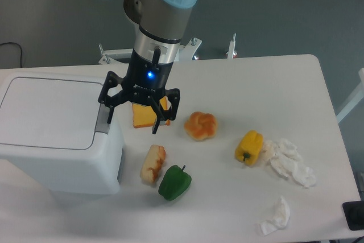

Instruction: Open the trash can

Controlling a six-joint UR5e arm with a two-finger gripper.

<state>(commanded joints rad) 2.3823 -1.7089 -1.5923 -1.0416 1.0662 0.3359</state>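
Hanging over the right edge of the trash can (54, 132), the gripper (132, 120) has its two black fingers spread wide apart and holds nothing. One fingertip (108, 119) sits at the grey push tab (102, 124) on the can's right rim; whether it actually touches the tab cannot be told from this view. The other fingertip points down over the bare table just right of the can, in front of an orange block (145, 116) that the gripper partly hides. A blue light glows on the gripper body.

Trash can: large white bin at the left end of the white table (273, 89), lid flat and closed.

Other items, all to the right of the can:
- browned bread roll piece (153, 164), just beside the can's right wall, near its front corner
- green bell pepper (174, 182), touching or nearly touching that roll, on the side away from the can
- round golden bun (201, 125), farther right, about level with the gripper
- yellow bell pepper (249, 147), farther still, touching a heap of crumpled white tissue (291, 162)
- one separate tissue wad (276, 216), near the front edge, well apart from the can

Room: grey floor behind the table; a white metal frame (187, 49) shows past the far edge, behind the arm.
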